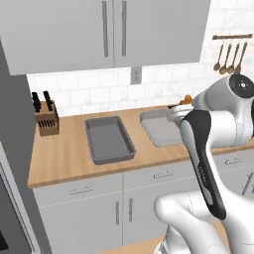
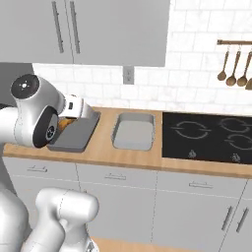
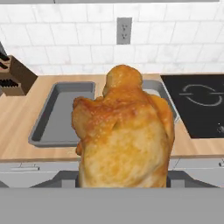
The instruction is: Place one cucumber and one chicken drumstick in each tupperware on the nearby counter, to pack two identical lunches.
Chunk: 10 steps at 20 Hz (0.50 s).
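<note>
A golden orange-brown chicken drumstick (image 3: 124,135) stands close in front of the hand camera, and my gripper (image 3: 124,177) is shut on its lower part. It hangs above the counter's (image 1: 64,158) front edge, in front of two empty grey tupperware trays. The left tupperware (image 3: 57,113) lies ahead and to the left; the right tupperware (image 3: 164,92) is partly hidden behind the drumstick. Both trays, left (image 1: 109,139) and right (image 1: 158,130), sit side by side on the counter. A sliver of the drumstick (image 1: 187,99) shows beside my arm. The cucumber is out of view.
A knife block (image 1: 47,119) stands at the counter's back left. A black cooktop (image 2: 211,133) lies right of the trays, with wooden utensils (image 2: 236,64) hanging above it. Upper cabinets (image 1: 109,30) overhang the tiled wall, which has an outlet (image 3: 124,30).
</note>
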### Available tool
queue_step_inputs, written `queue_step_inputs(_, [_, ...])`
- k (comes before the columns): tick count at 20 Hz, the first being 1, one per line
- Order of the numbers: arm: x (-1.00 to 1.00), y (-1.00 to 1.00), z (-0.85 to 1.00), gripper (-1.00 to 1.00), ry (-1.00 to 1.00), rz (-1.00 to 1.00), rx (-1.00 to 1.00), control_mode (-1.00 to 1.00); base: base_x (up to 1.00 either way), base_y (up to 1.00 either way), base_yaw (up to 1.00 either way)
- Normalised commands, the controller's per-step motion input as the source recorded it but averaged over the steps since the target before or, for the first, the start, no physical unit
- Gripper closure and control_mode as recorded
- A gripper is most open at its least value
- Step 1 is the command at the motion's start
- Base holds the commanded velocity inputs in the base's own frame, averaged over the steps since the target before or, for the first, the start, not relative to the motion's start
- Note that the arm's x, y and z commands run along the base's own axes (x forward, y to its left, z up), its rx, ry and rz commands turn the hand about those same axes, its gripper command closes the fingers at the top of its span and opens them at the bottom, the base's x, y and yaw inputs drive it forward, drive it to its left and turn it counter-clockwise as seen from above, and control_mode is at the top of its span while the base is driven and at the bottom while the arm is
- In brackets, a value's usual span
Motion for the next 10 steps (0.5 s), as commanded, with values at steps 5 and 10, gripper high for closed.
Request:
queue_step_inputs(5, [0.00, 0.00, 0.00, 1.00, 0.00, 0.00, 0.00, 1.00, 0.62, -0.47, 0.14])
queue_step_inputs(10, [0.08, -0.10, -0.05, 1.00, -0.02, 0.03, 0.00, -1.00, 0.29, -0.32, 0.11])
